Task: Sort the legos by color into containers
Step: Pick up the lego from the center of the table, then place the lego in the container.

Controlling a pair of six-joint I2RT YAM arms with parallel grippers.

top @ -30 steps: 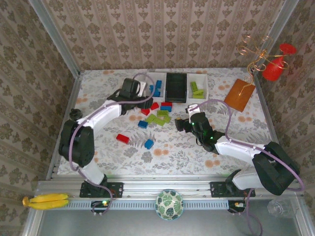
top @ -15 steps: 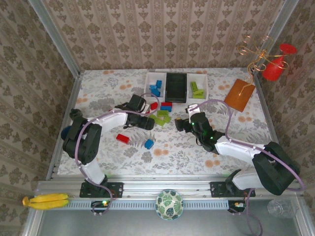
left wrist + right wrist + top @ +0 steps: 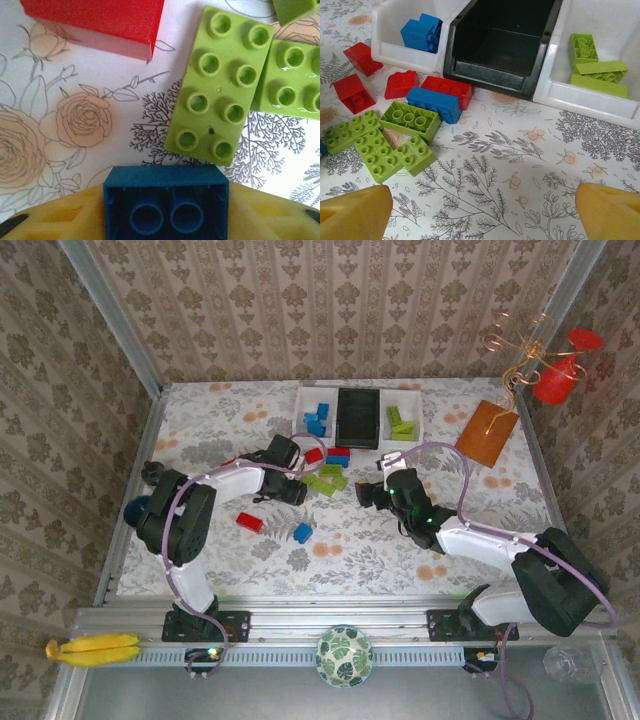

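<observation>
Your left tool point(image 3: 166, 222) closes on a blue brick point(image 3: 166, 192) by its sides, just beside a green brick point(image 3: 220, 85) on the tabletop point(image 3: 75, 75). Your right tool point(image 3: 480, 212) gapes wide, near the black tray point(image 3: 490, 80).

Light falls soft and even from above on the table point(image 3: 220, 420), shadows faint and short, small glare on the studs of a lime green brick point(image 3: 292, 80), the blue brick point(image 3: 166, 200) shaded, the yellow pads point(image 3: 350, 212) of the right gripper point(image 3: 480, 212) blurred.
</observation>
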